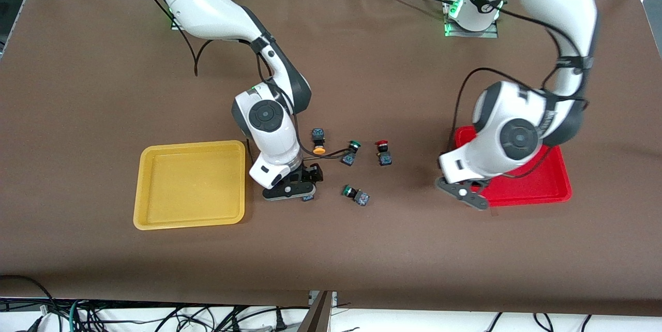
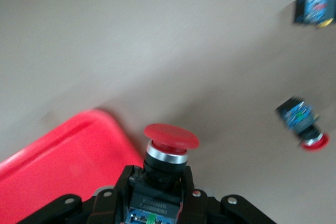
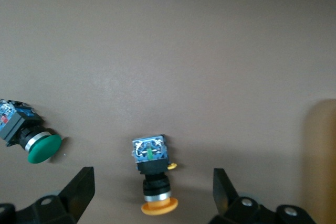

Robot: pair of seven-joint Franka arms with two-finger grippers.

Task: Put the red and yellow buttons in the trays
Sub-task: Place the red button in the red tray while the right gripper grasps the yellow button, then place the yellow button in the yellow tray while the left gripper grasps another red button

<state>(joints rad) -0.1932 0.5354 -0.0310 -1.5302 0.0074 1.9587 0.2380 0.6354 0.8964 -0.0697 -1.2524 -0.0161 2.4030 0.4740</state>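
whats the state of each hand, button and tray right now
left hand, shut on held red button, by the red tray corner
right hand, open above a lying yellow button
second yellow button, loose on table
loose red button, on table
farther green button, on table
nearer green button, on table
yellow tray, empty
red tray, no button visible, partly hidden

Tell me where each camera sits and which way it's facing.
Front view: high across the table, facing both arms' bases; both arms show, left tool at the red tray, right tool beside the yellow tray.
Left wrist view: on that wrist, looking down; left tool clamps a red button.
Right wrist view: on that wrist, looking down; open right tool is above a yellow button.
Shared: front and left wrist views both show the red tray.
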